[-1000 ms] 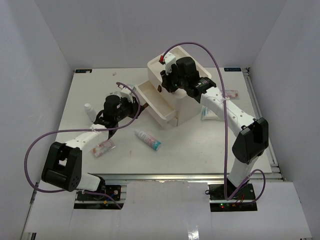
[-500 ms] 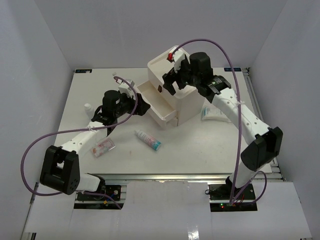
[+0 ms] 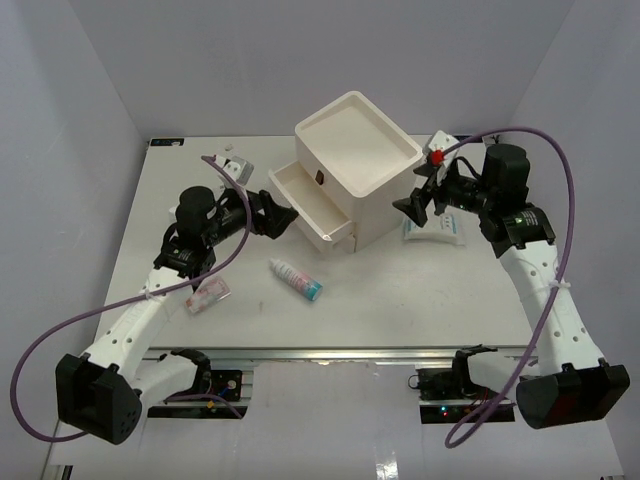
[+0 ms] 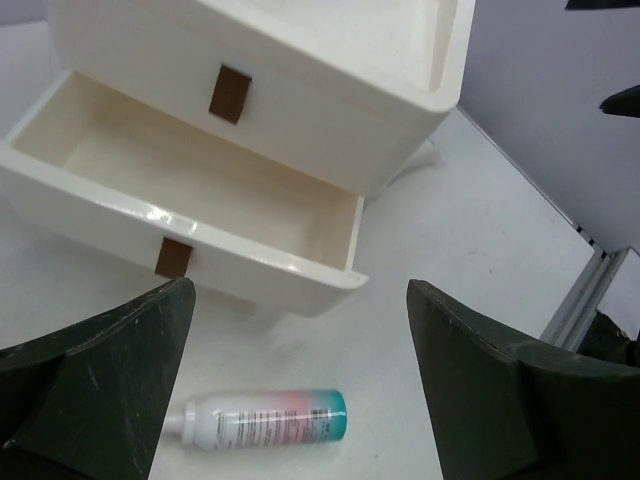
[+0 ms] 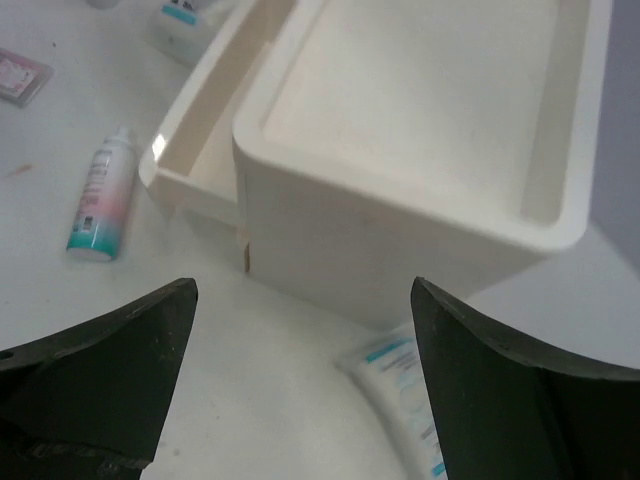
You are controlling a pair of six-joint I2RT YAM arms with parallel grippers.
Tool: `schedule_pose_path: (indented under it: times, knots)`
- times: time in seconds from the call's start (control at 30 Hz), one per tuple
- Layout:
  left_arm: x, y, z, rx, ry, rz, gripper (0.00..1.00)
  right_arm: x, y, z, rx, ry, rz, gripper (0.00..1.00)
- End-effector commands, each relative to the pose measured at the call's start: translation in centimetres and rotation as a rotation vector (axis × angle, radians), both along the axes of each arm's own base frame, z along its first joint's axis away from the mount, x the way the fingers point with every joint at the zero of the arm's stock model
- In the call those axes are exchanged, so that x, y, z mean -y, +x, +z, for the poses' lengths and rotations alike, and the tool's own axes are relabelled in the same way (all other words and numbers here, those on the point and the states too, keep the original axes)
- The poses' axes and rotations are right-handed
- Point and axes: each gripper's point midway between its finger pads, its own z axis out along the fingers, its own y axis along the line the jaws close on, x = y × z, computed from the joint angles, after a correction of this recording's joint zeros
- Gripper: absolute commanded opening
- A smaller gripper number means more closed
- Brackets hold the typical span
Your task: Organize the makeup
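Note:
The makeup lies scattered around a cream drawer box (image 3: pixel 355 150). A white tube with a teal cap (image 3: pixel 296 279) lies in front of the box's empty pulled-out drawer (image 3: pixel 308 203). A pink-print sachet (image 3: pixel 207 296) sits by the left arm. Right of the box lies a blue-print sachet (image 3: pixel 433 228). My left gripper (image 3: pixel 283 217) hovers open just left of the drawer, and its wrist view shows the tube (image 4: pixel 258 420) between the fingers. On the box's right side my right gripper (image 3: pixel 413 200) is open and empty, with the blue sachet (image 5: pixel 405 375) below it.
The box (image 5: pixel 400 130) has a shallow empty top tray and dark tabs on its drawer fronts (image 4: pixel 230 95). Purple cables loop off both arms. A metal rail (image 3: pixel 330 352) runs along the table's near edge, and grey walls close in the sides and back.
Both grippers went from nearly shut to open. The left one rose beside the drawer. The right one swung off the box top to the box's right side.

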Motion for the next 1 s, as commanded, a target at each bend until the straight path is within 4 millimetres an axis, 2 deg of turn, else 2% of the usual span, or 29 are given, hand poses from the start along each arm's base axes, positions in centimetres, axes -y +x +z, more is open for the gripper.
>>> schedule_pose_path:
  times: [0.0, 0.07, 0.17, 0.27, 0.4, 0.5, 0.6, 0.7, 0.87, 0.9, 0.93, 0.97]
  knots:
    - [-0.4, -3.2, -5.2, -0.131, 0.055, -0.051, 0.98, 4.8, -0.4, -7.8, -0.242, 0.086, -0.106, 0.94]
    - [-1.4, -3.7, -5.2, -0.1, 0.06, -0.002, 0.98, 6.8, 0.9, -9.5, -0.317, 0.13, -0.197, 0.96]
    - [-2.5, -3.9, -3.9, -0.045, 0.053, 0.058, 0.98, 9.1, 3.3, -10.2, -0.402, 0.203, -0.329, 0.99]
    - [-3.2, -4.1, -3.6, -0.026, 0.057, 0.091, 0.98, 10.5, 5.6, -11.7, -0.471, 0.229, -0.419, 1.0]
    - [-3.1, -4.5, -3.5, -0.021, 0.046, 0.077, 0.98, 12.3, 7.9, -13.0, -0.512, 0.217, -0.536, 1.0]
    - [-2.8, -4.7, -3.4, -0.026, 0.037, 0.063, 0.98, 13.2, 8.6, -13.5, -0.51, 0.17, -0.568, 1.0]
    - [-2.7, -4.7, -3.7, -0.041, 0.036, 0.061, 0.98, 12.9, 8.0, -13.6, -0.503, 0.122, -0.511, 1.0]
    - [-2.9, -4.3, -4.2, -0.077, 0.023, 0.088, 0.98, 12.0, 6.4, -14.0, -0.501, 0.1, -0.438, 1.0]
    - [-3.5, -3.1, -6.5, -0.207, 0.029, 0.174, 0.98, 6.8, 0.4, -13.6, -0.536, 0.186, -0.094, 0.99]
    - [-3.7, -2.9, -7.1, -0.23, 0.038, 0.19, 0.98, 6.7, 0.1, -13.2, -0.519, 0.187, -0.087, 0.99]
    - [-3.9, -2.8, -8.1, -0.29, 0.039, 0.223, 0.98, 5.9, -1.2, -14.0, -0.536, 0.214, -0.05, 0.98]
    - [-4.2, -2.8, -8.8, -0.338, 0.034, 0.255, 0.98, 5.9, -1.5, -13.9, -0.525, 0.214, -0.047, 0.98]
